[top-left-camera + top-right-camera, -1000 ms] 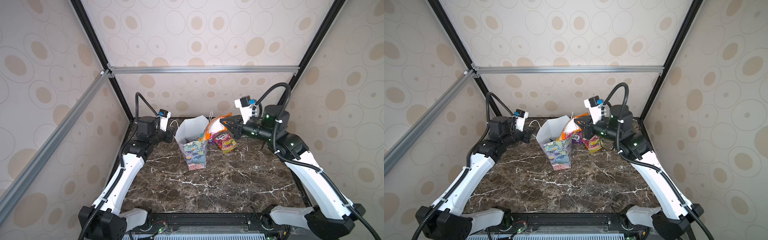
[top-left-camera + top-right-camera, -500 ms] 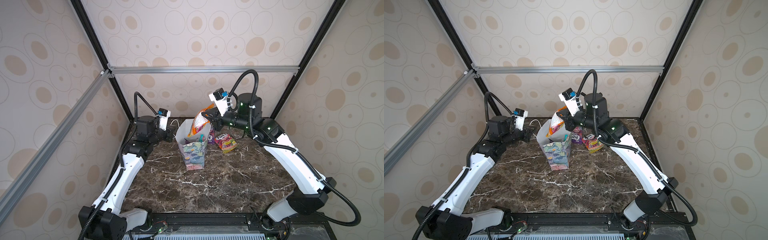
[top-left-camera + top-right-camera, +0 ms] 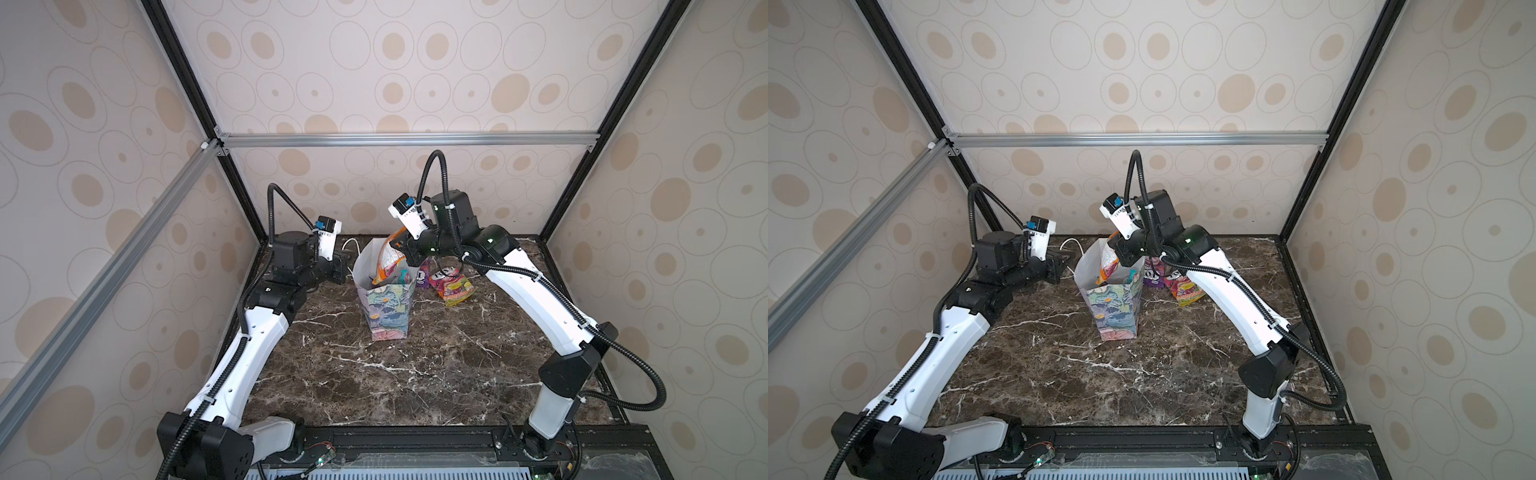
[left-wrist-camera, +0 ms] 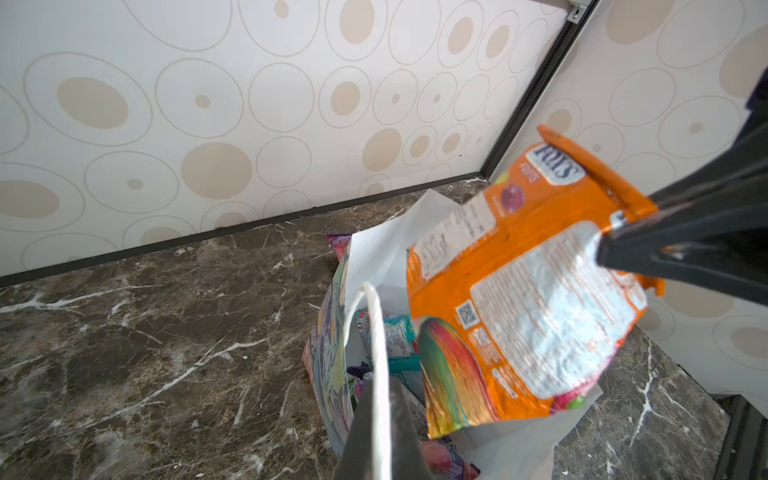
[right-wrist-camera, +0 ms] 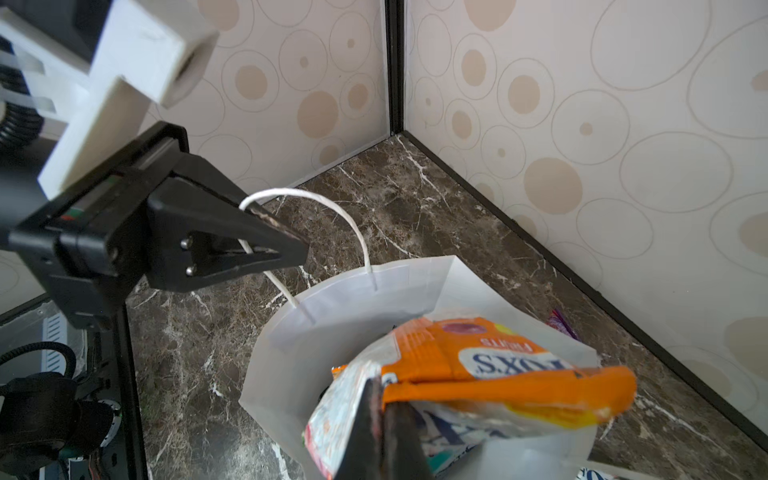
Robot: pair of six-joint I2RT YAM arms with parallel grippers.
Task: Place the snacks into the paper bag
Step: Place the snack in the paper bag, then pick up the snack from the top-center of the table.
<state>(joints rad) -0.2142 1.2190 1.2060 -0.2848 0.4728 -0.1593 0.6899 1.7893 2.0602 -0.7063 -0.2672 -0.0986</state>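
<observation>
Both top views: the paper bag (image 3: 386, 316) stands mid-frame, the right gripper (image 3: 404, 249) pinching the orange pouch (image 3: 386, 264) at its open top. Left wrist, bottom middle: the left gripper (image 4: 380, 419) pinches the white cord (image 4: 374, 324). Right wrist, bottom: pouch over bag.

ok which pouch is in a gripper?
The orange pouch, pinched by the right gripper at the paper bag's mouth; purple pouch and red-yellow pouch lie on the table.
</observation>
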